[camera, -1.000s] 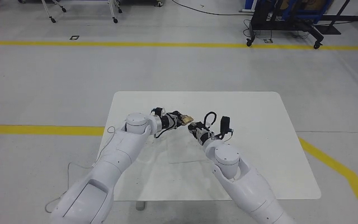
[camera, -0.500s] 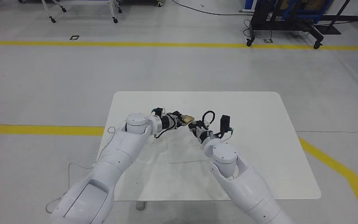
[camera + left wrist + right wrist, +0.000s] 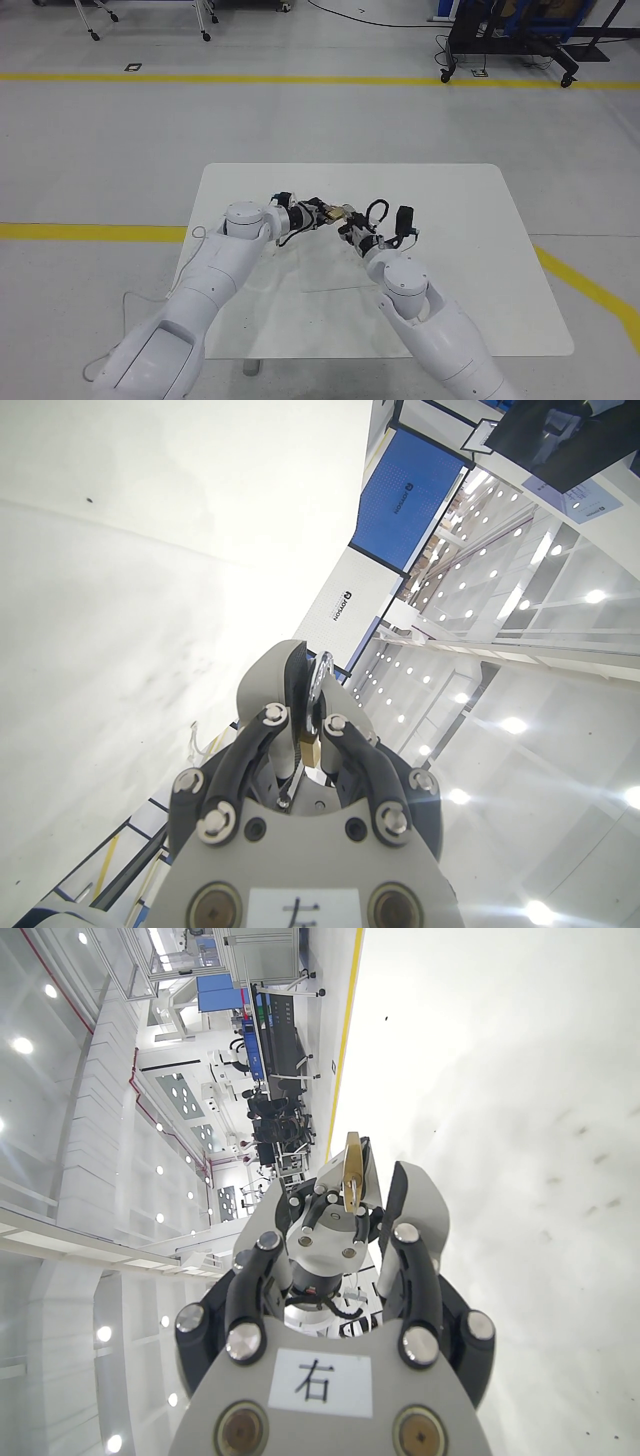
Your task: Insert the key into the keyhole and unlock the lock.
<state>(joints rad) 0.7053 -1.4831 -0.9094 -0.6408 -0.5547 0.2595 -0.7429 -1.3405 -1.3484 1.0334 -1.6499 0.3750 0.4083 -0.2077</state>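
Note:
A small brass padlock (image 3: 338, 211) is held above the middle of the white table (image 3: 450, 200). My left gripper (image 3: 325, 211) is shut on it. In the left wrist view the silver shackle (image 3: 320, 672) sits between the fingertips and the brass body (image 3: 310, 750) points back toward the palm. My right gripper (image 3: 350, 229) faces it from the other side, open. In the right wrist view its fingers (image 3: 415, 1208) stand wide apart, and beyond them are the padlock (image 3: 351, 1155) and a small silver key (image 3: 354, 1194) at its keyhole end.
Both arms meet over the table's centre, with bare tabletop all around them. The right arm's black cable loop (image 3: 377, 207) arches just behind its gripper. Yellow floor lines and racks lie beyond the table.
My right gripper has opened and edged slightly back from the padlock. The left arm and the padlock have stayed where they were.

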